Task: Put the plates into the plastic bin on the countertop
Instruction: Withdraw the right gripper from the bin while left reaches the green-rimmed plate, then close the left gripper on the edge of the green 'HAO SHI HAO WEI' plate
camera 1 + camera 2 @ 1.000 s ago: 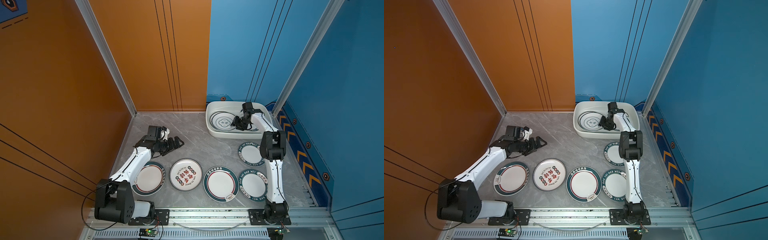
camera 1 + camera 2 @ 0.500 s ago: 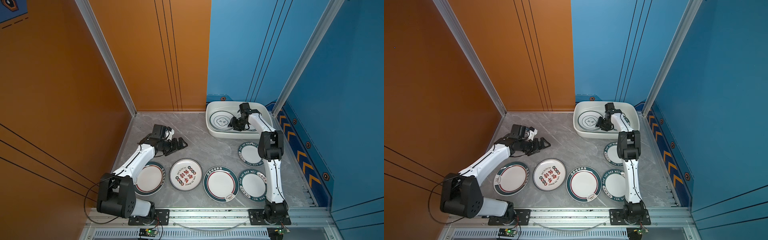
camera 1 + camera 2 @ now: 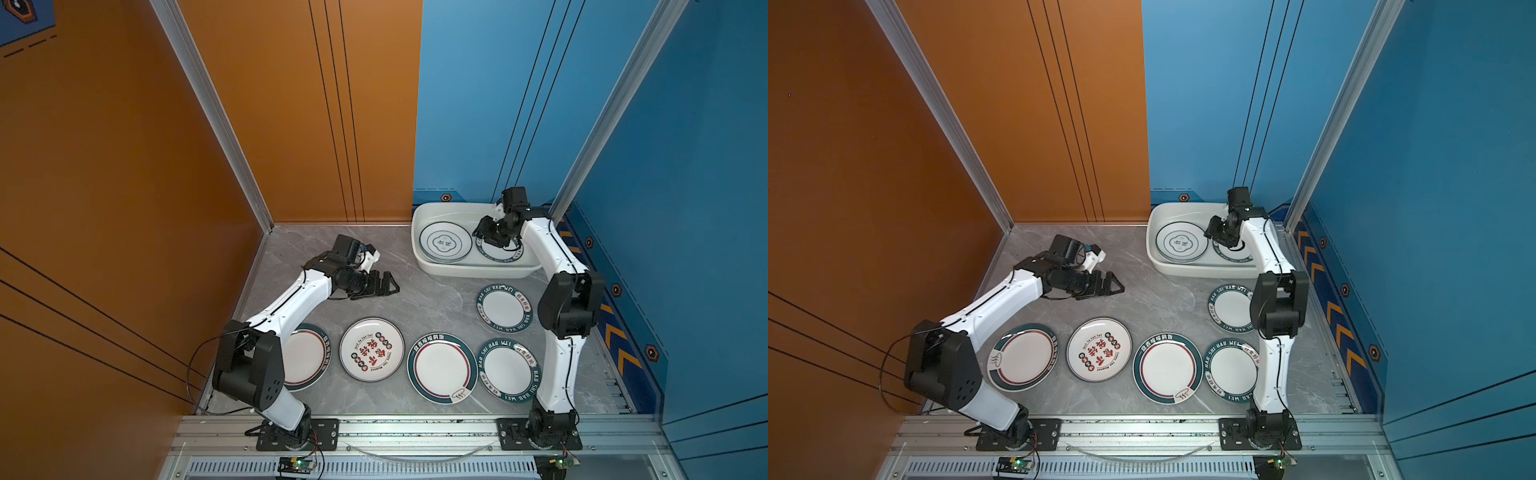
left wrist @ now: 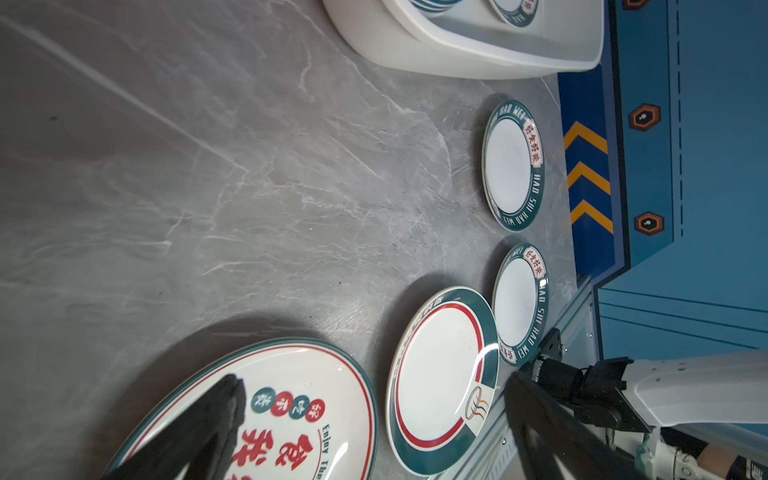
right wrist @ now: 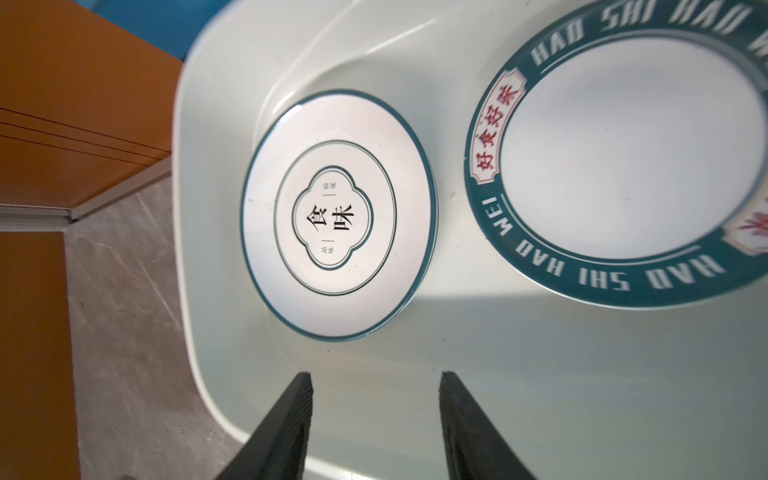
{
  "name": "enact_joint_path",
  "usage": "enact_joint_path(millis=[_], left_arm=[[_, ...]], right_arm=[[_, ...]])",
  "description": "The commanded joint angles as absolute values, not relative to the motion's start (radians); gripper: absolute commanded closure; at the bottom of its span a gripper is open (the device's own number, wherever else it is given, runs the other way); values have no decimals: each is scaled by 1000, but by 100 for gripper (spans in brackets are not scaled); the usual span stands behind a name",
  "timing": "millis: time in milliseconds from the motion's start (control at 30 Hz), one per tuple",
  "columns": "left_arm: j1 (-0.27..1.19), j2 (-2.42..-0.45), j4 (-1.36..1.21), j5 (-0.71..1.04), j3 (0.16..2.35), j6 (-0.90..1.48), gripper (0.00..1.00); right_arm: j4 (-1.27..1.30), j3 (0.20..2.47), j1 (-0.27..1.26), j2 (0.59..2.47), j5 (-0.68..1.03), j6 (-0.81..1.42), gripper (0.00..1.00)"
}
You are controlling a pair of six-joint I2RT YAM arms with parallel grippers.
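Plastic bin (image 3: 465, 269) on tabletop (image 3: 432, 299) holding "食味" plate (image 5: 336, 216) beside "HAO SHI HAO WEI" plate (image 5: 623, 166), five plates (image 3: 441, 368) outside (one lettered "Enjoy The" (image 4: 299, 365)), right end effector (image 5: 376, 376) spread empty over bin, left end effector (image 3: 392, 286) spread wide.

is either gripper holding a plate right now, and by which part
Nothing is held. The left gripper is open over the countertop; the right gripper is open above the plastic bin, with nothing between its jaws.
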State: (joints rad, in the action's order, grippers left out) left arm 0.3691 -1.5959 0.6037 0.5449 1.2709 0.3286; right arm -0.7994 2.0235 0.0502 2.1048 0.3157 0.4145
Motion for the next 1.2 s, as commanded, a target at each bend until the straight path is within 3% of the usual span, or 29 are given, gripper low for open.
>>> enact_joint_path(millis=[0,267,400,567,800,1167], left_arm=[[442,-1652,661,570,1351,279,1],[589,-1785,539,566,1460,396,3],[669,-1841,459,451,1475,542,5],[822,-1943,18,370,1364,905,11],[950,-2128,-23,206,1530,1027,12],[962,-2225,8,95,1607,1067,13]], right_arm=[[-789,1928,29,2004,309,405,48],[-733,1712,-20,1834,327,428,47],[-704,1621,-41,1781,325,437,47],[-655,1534,-75,1747,343,463,48],[-637,1487,-97,1711,357,463,48],[-615,1416,-127,1657,383,460,48]])
